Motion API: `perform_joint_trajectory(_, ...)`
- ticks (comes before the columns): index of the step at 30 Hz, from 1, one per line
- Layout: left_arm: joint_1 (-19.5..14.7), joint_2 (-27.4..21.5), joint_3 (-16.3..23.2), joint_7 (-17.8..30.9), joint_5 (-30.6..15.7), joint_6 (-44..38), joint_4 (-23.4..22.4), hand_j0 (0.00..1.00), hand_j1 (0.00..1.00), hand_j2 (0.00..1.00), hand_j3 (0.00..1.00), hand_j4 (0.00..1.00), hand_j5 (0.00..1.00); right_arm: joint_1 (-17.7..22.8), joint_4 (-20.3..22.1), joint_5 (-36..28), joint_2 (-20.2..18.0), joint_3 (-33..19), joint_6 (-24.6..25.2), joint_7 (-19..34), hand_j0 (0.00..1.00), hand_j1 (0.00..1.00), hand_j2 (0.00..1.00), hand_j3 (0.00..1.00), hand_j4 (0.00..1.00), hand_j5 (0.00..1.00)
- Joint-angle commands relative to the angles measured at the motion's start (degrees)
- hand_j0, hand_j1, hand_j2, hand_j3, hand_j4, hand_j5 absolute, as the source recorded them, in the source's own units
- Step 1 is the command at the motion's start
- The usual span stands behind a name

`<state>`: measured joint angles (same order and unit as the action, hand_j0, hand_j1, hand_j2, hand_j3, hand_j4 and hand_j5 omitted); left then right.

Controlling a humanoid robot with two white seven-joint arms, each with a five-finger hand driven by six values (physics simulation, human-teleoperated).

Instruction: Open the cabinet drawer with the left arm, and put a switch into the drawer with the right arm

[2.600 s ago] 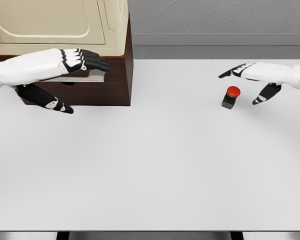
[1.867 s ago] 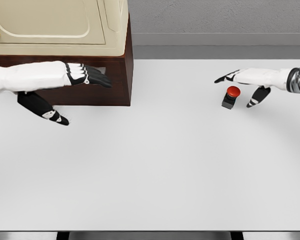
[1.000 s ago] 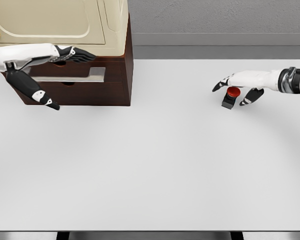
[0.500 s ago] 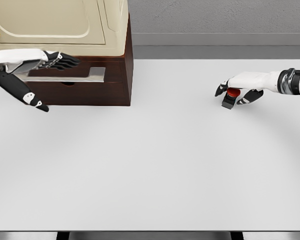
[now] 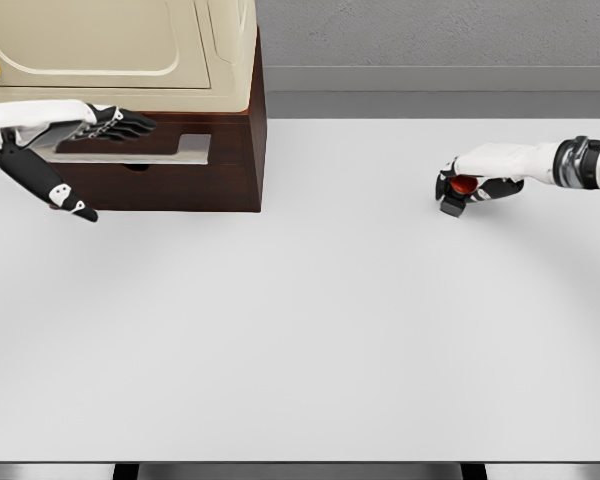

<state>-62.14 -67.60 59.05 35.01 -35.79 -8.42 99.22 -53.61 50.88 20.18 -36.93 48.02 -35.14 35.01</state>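
The switch (image 5: 451, 207), a red button on a black base, stands on the white table (image 5: 310, 330) at the right. My right hand (image 5: 460, 190) reaches in from the right edge, and its fingers are curled around the switch. At the back left stands the dark brown cabinet (image 5: 242, 150) with a cream top. Its drawer front (image 5: 170, 180) carries a silver bar handle (image 5: 170, 152) and looks flush with the cabinet. My left hand (image 5: 108, 140) lies with its black fingers stretched over the left part of the handle. Its thumb hangs down in front of the drawer, and it holds nothing.
A cream appliance body (image 5: 120, 50) sits on top of the cabinet and overhangs the drawer. A grey wall (image 5: 430, 40) runs behind the table. The table's front edge (image 5: 300, 462) is at the bottom of the view.
My right hand came down over the switch and curled its fingers around it. My left hand drew back leftward from the cabinet front and settled with its fingers over the handle.
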Motion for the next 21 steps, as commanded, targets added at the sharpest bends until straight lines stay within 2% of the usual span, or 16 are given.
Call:
perform_joint_trajectory(1, 0.0, 0.7, -0.1, 0.0, 0.5, 0.1, -0.9, 1.0, 1.0, 1.0, 1.0, 1.0, 1.0, -0.1, 0.1, -0.3, 0.2, -0.1, 0.1, 0.0, 0.54, 0.54, 0.54, 0.54, 0.54, 0.54)
perform_joint_trajectory(3, 0.4, 2.2, -0.1, 0.0, 1.5, 0.0, -1.9, 1.0, 1.0, 1.0, 1.0, 1.0, 1.0, -0.2, 0.4, -0.3, 0.3, -0.1, 0.1, 0.0, 0.54, 0.54, 0.54, 0.54, 0.54, 0.54)
perform_joint_trajectory(21, 1.6, 3.8, -0.2, 0.0, 2.9, -0.1, -5.5, 1.0, 1.0, 1.0, 1.0, 1.0, 1.0, -2.6, 3.4, -0.6, -0.3, 0.0, 0.1, 0.0, 0.54, 0.54, 0.54, 0.54, 0.54, 0.54)
